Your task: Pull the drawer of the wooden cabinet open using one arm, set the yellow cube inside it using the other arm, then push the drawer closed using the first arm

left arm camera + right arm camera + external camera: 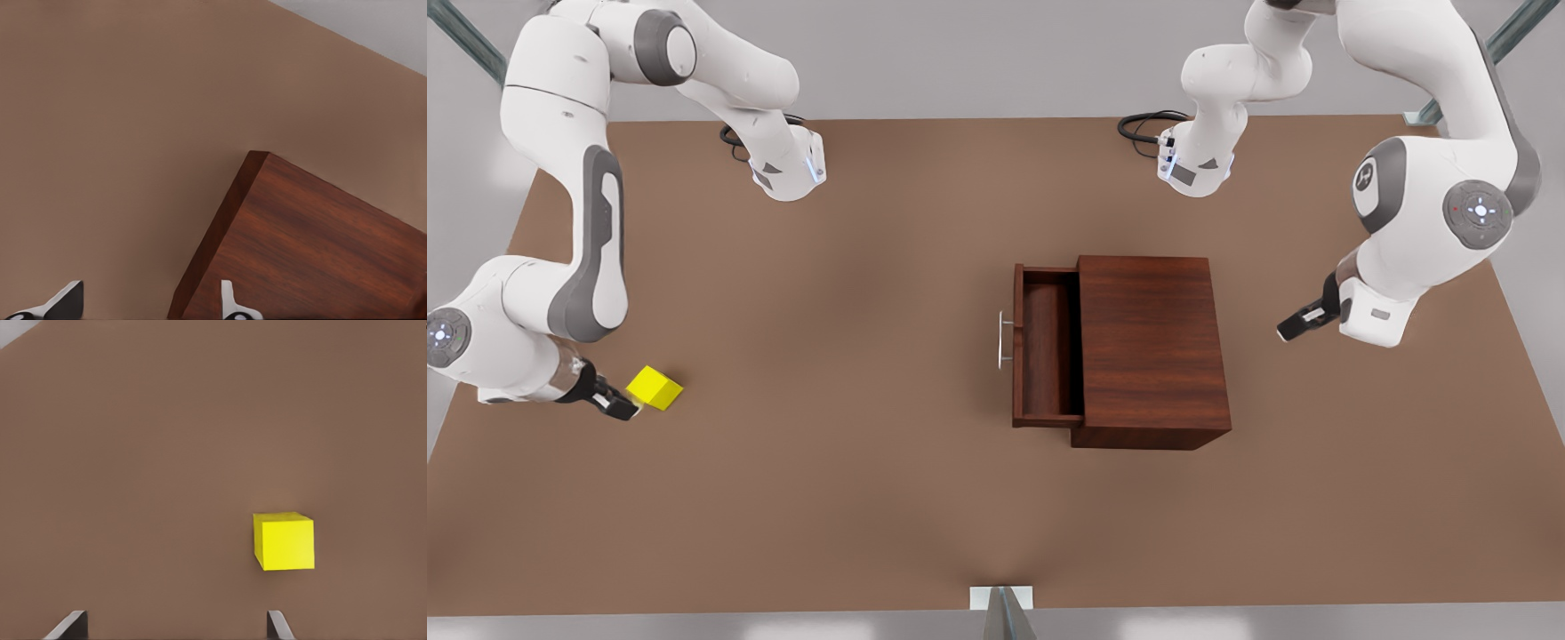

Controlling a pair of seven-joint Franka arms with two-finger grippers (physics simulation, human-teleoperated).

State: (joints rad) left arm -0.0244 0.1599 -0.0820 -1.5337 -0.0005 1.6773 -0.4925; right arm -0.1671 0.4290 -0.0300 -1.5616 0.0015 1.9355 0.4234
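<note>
A dark reddish-brown wooden cabinet (1152, 351) stands on the brown table (827, 498), its shallow drawer (1045, 347) with a thin silver bar handle (1003, 340) pulled out toward the front view's left. The left gripper (1288, 331) hovers near the cabinet's closed side, jaws apart. Well apart from the cabinet, the right gripper (627, 409), jaws apart, sits just beside the small bright yellow cube (655, 388) on the table.

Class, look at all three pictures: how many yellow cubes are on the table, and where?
1. The yellow cube sits on the table at the front view's left, just beyond the right gripper, which is open. It also shows in the right wrist view. The open drawer looks empty.
</note>
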